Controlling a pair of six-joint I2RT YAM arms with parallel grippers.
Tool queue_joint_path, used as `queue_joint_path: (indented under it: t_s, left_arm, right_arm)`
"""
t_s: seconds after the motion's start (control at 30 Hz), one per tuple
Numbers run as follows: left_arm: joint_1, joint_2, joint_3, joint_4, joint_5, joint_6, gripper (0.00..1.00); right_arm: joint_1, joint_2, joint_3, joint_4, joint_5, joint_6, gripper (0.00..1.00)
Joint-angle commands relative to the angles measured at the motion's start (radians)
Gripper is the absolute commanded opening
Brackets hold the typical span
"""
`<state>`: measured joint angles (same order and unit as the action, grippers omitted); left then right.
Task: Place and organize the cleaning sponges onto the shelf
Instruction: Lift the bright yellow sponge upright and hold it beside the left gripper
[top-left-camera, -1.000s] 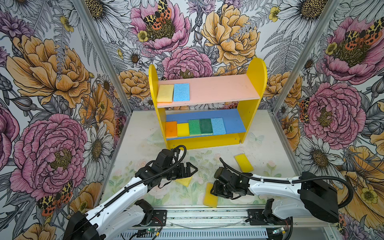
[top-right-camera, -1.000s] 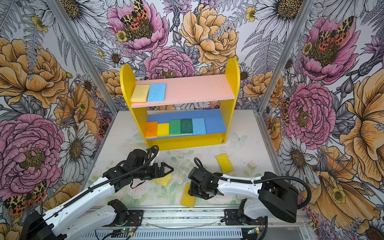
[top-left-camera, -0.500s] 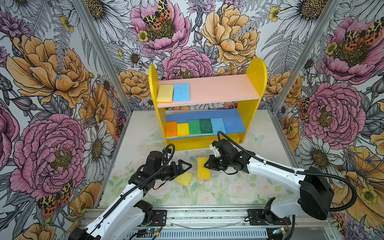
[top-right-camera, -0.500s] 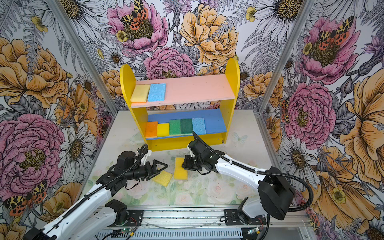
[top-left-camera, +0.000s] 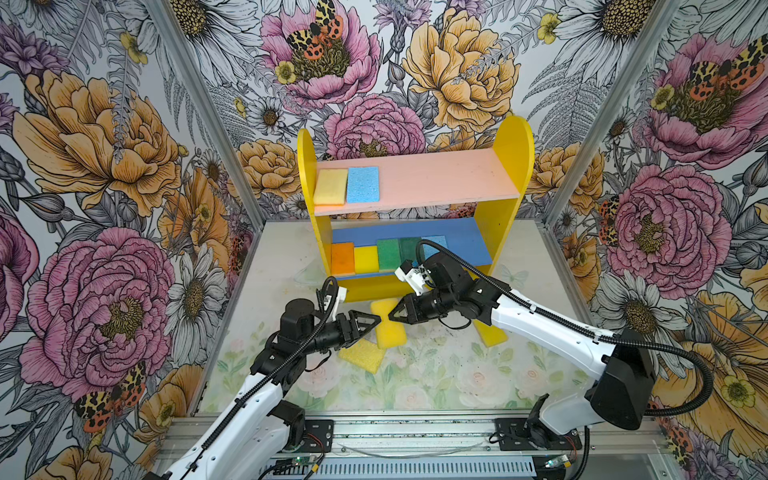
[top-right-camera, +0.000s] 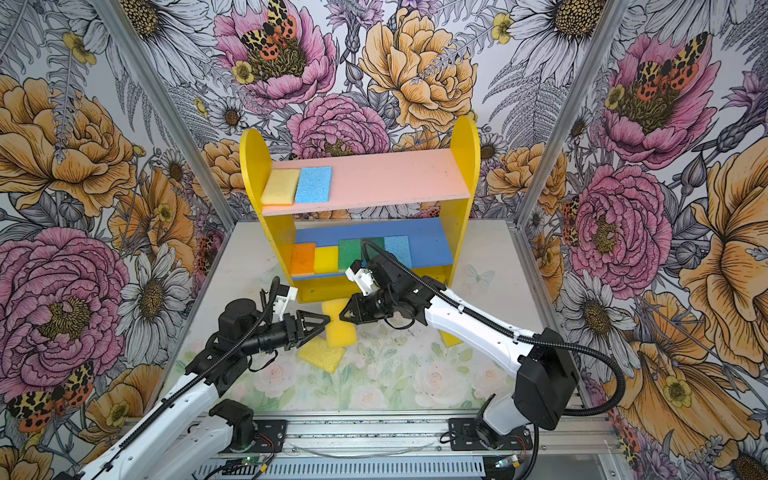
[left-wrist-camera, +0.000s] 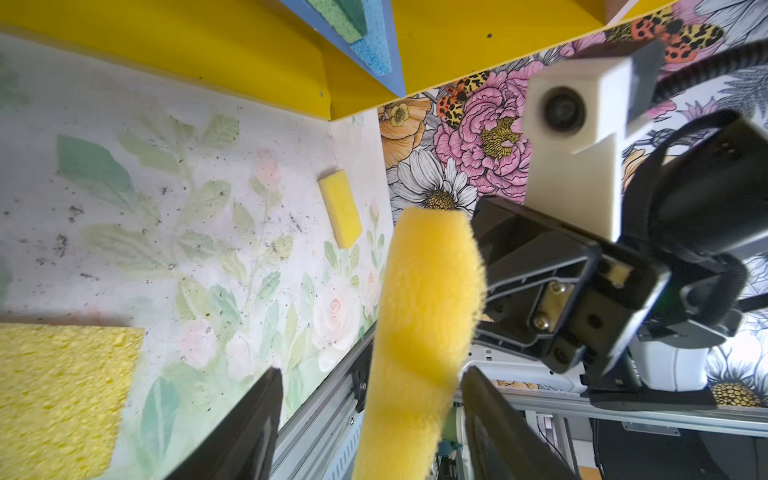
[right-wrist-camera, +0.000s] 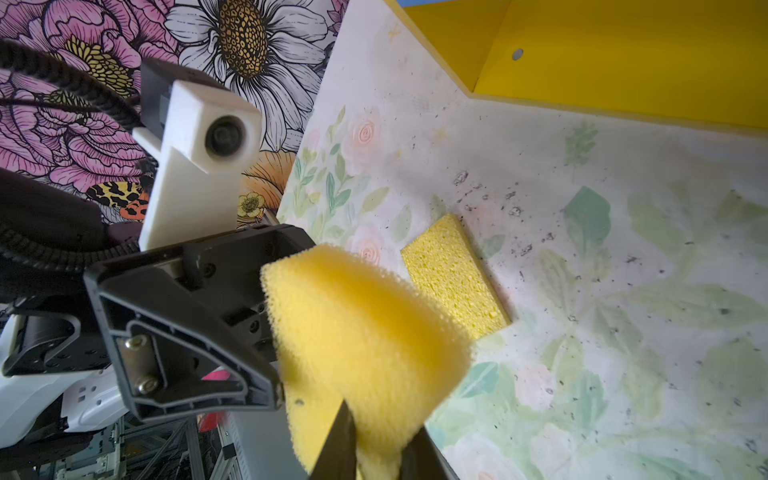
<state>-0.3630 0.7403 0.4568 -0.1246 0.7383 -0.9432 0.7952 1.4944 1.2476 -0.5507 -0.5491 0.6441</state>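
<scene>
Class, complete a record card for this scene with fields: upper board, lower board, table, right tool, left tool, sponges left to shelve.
upper board: pale yellow sponge, light blue sponge, side by side
lower board: orange sponge, yellow sponge, green sponge, dark green sponge, second light blue sponge, in a row
table: pale table sponge and yellow table sponge, lying flat
right tool: shut on held yellow sponge, pinching its middle
left tool: open, fingers either side of held yellow sponge
left to shelve: three
</scene>
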Motion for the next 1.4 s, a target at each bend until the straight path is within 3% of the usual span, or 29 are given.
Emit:
queue_joint_path:
  t_s: [0.0, 0.5, 0.67, 0.8, 1.03, 1.13, 1.37]
  left_arm:
    - [0.007, 0.001, 0.007, 0.086, 0.017, -0.023, 0.63]
    - [0.007, 0.062, -0.014, 0.202, 0.029, -0.045, 0.51]
    - [0.010, 0.062, -0.033, 0.232, 0.020, -0.054, 0.22]
    - [0.033, 0.063, -0.041, 0.237, 0.020, -0.057, 0.20]
    - [0.134, 0.021, -0.062, 0.281, 0.028, -0.108, 0.20]
    - [0.164, 0.016, -0.068, 0.327, 0.034, -0.135, 0.20]
    - [0.198, 0.028, -0.073, 0.394, 0.070, -0.175, 0.20]
  right_arm:
    - [0.006, 0.009, 0.028, -0.018, -0.020, -0.029, 0.20]
    - [0.008, 0.031, 0.063, -0.017, -0.030, -0.045, 0.21]
    - [0.004, 0.044, 0.075, -0.018, -0.036, -0.049, 0.25]
    - [0.004, 0.043, 0.085, -0.017, -0.027, -0.045, 0.32]
    - [0.004, -0.029, 0.047, -0.015, -0.001, -0.018, 0.64]
    - [0.003, -0.039, 0.030, -0.015, -0.022, -0.008, 0.69]
    - [0.009, -0.022, 0.010, -0.015, -0.020, -0.003, 0.70]
